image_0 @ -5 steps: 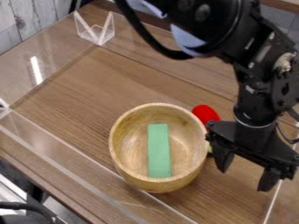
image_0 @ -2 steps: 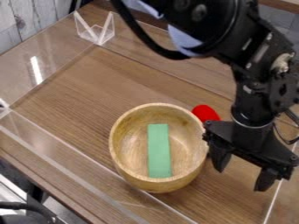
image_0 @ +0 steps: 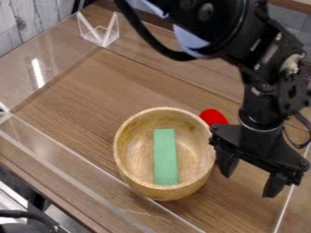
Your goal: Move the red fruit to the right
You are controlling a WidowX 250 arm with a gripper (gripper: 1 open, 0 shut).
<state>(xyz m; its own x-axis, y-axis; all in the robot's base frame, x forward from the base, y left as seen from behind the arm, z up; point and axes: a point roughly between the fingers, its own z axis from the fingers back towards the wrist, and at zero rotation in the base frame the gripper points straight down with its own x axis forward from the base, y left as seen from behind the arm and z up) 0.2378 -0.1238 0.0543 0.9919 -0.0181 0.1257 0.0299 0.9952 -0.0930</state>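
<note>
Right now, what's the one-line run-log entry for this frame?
gripper: open, pointing down, empty | red fruit: on table behind gripper, right of wooden bowl | green block: in bowl

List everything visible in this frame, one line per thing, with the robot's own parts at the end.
Bowl: one, light wood, centre of the table, a little toward the front.
Green block: one, flat and rectangular, lying inside the bowl.
Red fruit: one, bright red, on the table just right of the bowl's rim, partly hidden behind the arm.
Clear stand: one, transparent, folded shape, at the back left.
Clear walls: transparent panels along the table's left and front edges.
Table: one, brown wood grain.
Arm: one, black, coming in from the top right.
Gripper: one, black, pointing down right of the bowl, jaws open, nothing held.
</note>
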